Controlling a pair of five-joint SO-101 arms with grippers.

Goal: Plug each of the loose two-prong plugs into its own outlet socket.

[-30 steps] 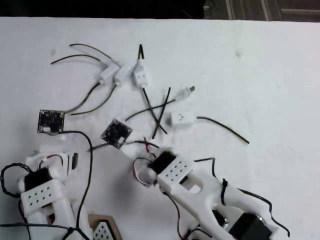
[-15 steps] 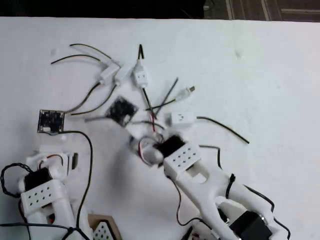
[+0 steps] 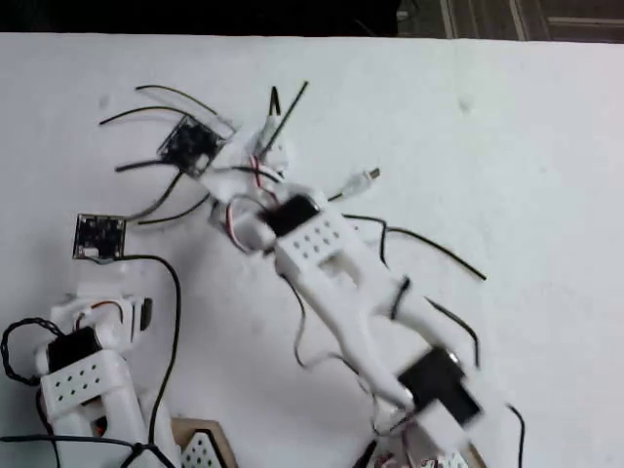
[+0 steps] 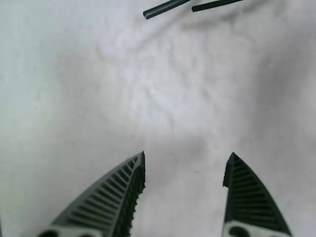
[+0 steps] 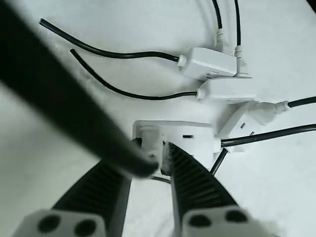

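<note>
White bench [image 3: 546, 146]. Right arm [image 3: 341, 283] lies from 5 o'clock to 11 o'clock, right jaws pinching a two-prong plug [image 5: 152, 140] that touches a white outlet socket [image 5: 192, 139], just beside two cabled white connectors [image 5: 210, 63]. Left arm [image 3: 83, 375] at 8 o'clock, left jaws spread over bare bench. A loose plug [image 3: 369, 176] lies at 1 o'clock.

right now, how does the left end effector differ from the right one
The left end effector is open and empty; the right end effector is shut on a white plug. The left one hangs over bare table; the right one sits beside a white outlet socket. Both have dark ribbed fingers.
</note>
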